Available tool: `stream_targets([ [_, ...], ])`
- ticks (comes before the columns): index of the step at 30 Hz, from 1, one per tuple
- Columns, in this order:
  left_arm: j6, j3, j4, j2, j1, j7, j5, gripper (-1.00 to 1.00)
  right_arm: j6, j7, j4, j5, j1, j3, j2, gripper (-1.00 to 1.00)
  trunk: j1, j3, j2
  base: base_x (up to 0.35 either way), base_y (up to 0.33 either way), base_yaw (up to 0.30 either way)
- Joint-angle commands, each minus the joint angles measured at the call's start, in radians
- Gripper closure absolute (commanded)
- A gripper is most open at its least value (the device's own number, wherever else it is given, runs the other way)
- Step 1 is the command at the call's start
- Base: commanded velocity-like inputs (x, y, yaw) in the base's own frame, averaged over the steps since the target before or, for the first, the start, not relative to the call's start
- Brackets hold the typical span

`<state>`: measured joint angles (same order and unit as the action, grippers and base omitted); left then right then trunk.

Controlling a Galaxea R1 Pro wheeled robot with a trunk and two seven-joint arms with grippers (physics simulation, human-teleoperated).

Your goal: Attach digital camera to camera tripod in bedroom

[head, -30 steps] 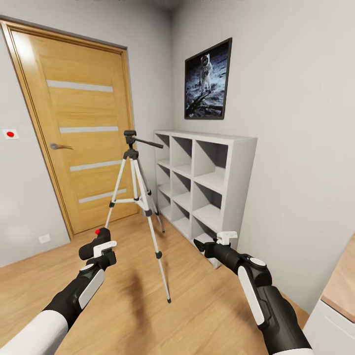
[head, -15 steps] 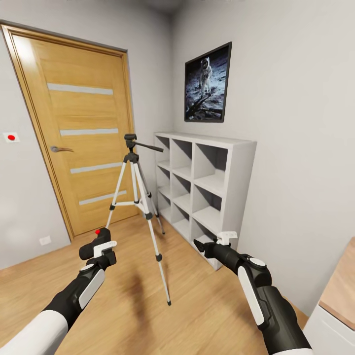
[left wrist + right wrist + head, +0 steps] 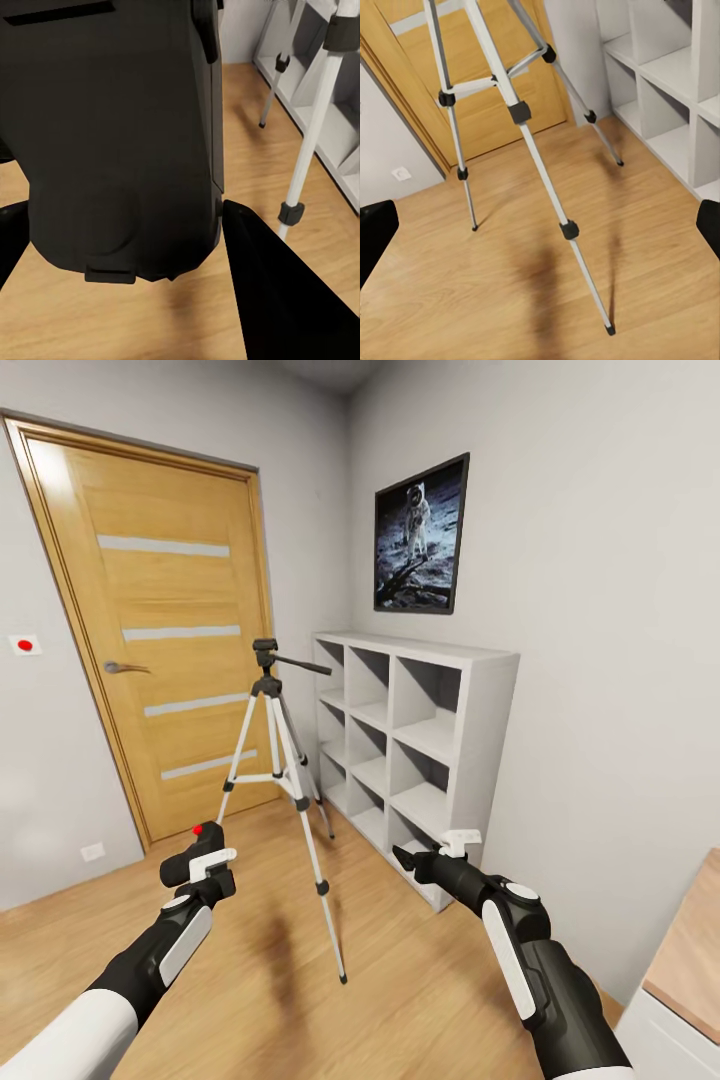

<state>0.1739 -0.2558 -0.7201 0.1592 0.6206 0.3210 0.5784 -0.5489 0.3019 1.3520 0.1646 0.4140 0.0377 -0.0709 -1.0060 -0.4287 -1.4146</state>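
In the head view the camera tripod (image 3: 283, 780) stands on the wood floor between the door and the shelf, its black head and pan handle (image 3: 270, 655) on top. My left gripper (image 3: 207, 872) is shut on the digital camera (image 3: 195, 850), red button upward, low and left of the tripod's near leg. The left wrist view looks at the camera's black body (image 3: 112, 135) between the fingers (image 3: 285, 300). My right gripper (image 3: 420, 857) hangs open and empty to the right of the tripod. Its fingertips (image 3: 373, 232) sit wide apart, with the tripod legs (image 3: 536, 157) ahead.
A wooden door (image 3: 150, 630) is behind the tripod. A white cube shelf (image 3: 430, 740) stands along the right wall under an astronaut picture (image 3: 421, 535). A wood-topped white cabinet (image 3: 690, 950) is at the near right. Open floor (image 3: 300, 1020) lies ahead.
The whole head view has shifted: door, tripod and shelf sit a little lower in the picture, so the camera moved. Both arms keep the same pose, camera still held.
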Motion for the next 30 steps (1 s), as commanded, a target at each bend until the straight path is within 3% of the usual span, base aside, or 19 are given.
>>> stream_targets([
  [1,0.004,-0.007,-0.002,0.002,0.001,0.007,0.004,1.0,-0.006,0.0,0.001,0.006,0.001,-0.001,-0.001,-1.0,0.004,0.002,0.007,0.0,0.0,0.0],
  [30,0.006,-0.007,-0.003,0.002,0.001,0.007,0.004,1.0,-0.002,0.004,0.001,0.006,0.0,-0.001,-0.001,-1.0,0.115,0.093,0.21,0.0,0.0,0.0],
])
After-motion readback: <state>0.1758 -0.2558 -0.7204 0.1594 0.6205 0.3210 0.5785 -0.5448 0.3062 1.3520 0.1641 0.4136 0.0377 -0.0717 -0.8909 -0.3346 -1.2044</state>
